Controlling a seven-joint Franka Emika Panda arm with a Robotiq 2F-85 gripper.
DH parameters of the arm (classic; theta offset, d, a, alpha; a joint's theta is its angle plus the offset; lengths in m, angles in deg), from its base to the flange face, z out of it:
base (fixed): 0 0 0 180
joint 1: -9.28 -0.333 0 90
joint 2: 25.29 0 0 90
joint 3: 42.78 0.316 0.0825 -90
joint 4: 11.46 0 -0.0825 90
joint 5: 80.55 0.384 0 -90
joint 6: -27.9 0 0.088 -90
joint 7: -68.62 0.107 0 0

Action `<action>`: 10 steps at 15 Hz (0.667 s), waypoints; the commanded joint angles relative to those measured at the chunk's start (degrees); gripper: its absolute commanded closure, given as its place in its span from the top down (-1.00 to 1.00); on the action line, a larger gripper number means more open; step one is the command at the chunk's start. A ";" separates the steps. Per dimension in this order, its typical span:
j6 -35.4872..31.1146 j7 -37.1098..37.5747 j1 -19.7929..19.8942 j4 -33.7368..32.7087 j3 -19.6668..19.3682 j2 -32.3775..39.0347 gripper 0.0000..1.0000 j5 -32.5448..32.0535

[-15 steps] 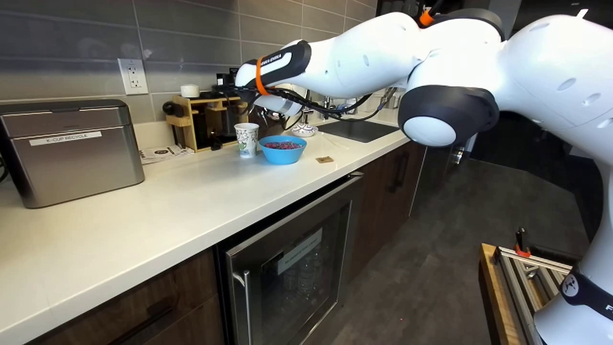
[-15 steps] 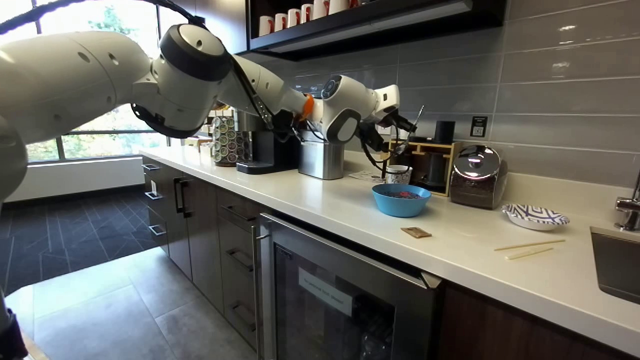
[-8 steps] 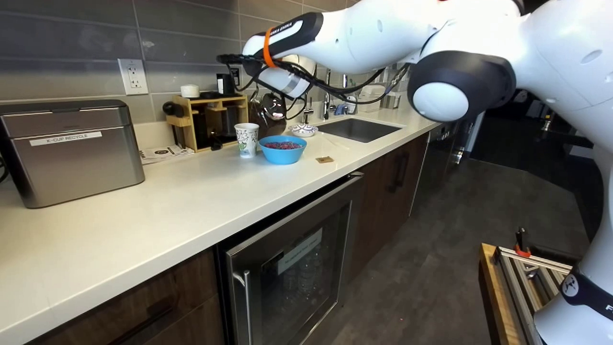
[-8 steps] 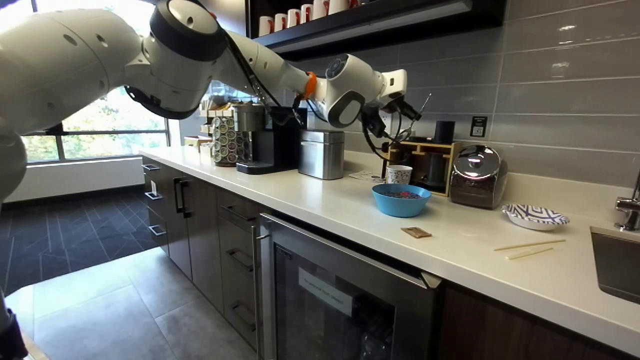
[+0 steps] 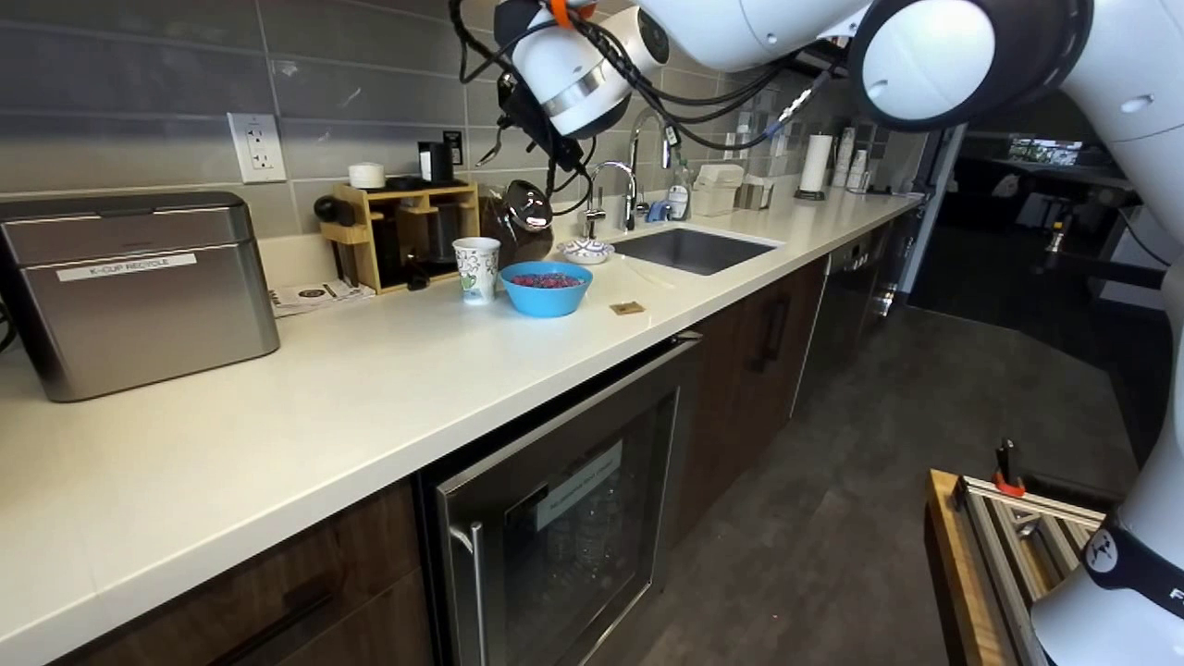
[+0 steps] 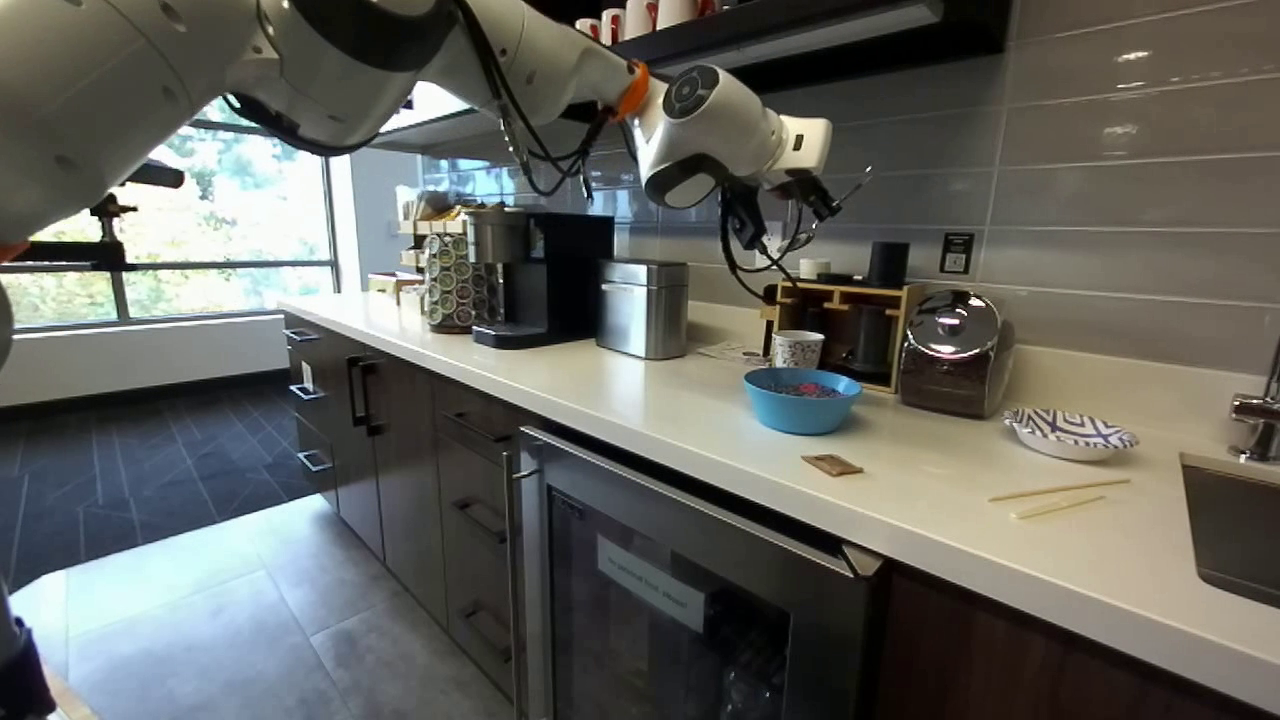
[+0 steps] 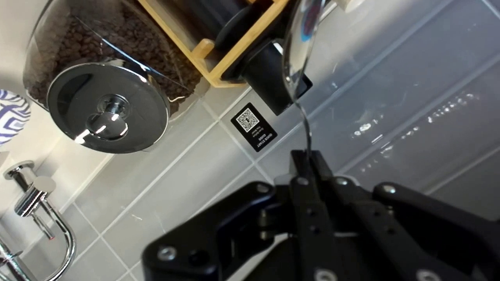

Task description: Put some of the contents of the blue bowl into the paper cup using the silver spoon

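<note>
The blue bowl (image 5: 546, 301) rests on the counter in both exterior views, with its dark, reddish contents (image 6: 808, 388) visible inside. Close behind it stands the patterned white paper cup (image 6: 797, 350), upright. My gripper (image 7: 308, 158) is shut on the thin handle of the silver spoon (image 7: 300, 50). A blue and red patch shows on the spoon's shiny bowl; I cannot tell whether anything lies in it. In an exterior view the gripper (image 6: 823, 204) hangs well above cup and bowl, the spoon's bowl below it and the handle end pointing up. The blue bowl and cup are outside the wrist view.
A coffee bean canister (image 6: 958, 350) and a wooden rack (image 6: 900, 330) stand against the tiled wall below the gripper. A patterned dish (image 6: 1070, 435), two thin sticks, a small packet (image 6: 832, 464) and the sink (image 5: 694, 250) lie along the counter.
The arm has risen, lifting the gripper and spoon farther above the counter. The blue bowl and paper cup have stayed in place.
</note>
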 commanded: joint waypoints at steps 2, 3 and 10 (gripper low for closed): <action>2.83 -14.43 5.44 6.13 7.62 -9.16 -1.00 12.08; 3.34 -17.26 6.59 7.03 8.25 -10.43 -1.00 15.02; 2.25 -35.31 9.00 15.21 5.92 -17.09 -1.00 37.16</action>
